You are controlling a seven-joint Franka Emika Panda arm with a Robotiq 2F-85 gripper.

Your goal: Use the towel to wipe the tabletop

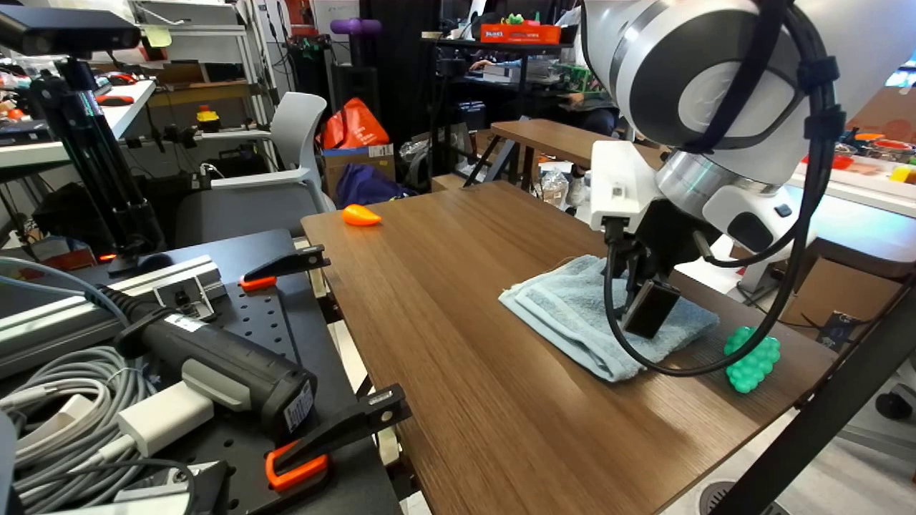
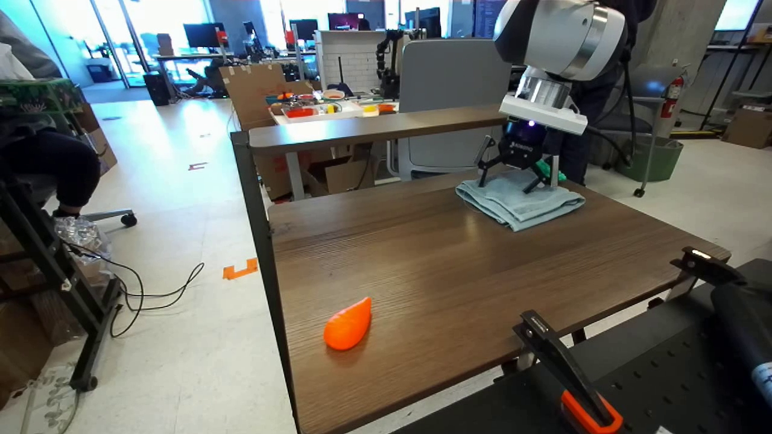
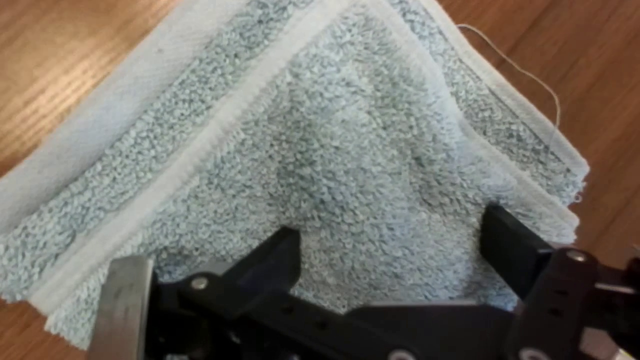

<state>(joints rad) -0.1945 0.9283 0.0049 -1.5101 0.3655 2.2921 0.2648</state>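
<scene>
In an exterior view, a bumpy green toy [image 1: 753, 367] lay at right, an orange teardrop-shaped toy [image 1: 360, 215] far to its left; a black device [image 1: 222, 355] lay near left, a grey chair [image 1: 243, 209] beyond.

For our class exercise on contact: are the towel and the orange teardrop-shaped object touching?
Apart: both exterior views show a broad stretch of tabletop between the towel and the orange object.
</scene>
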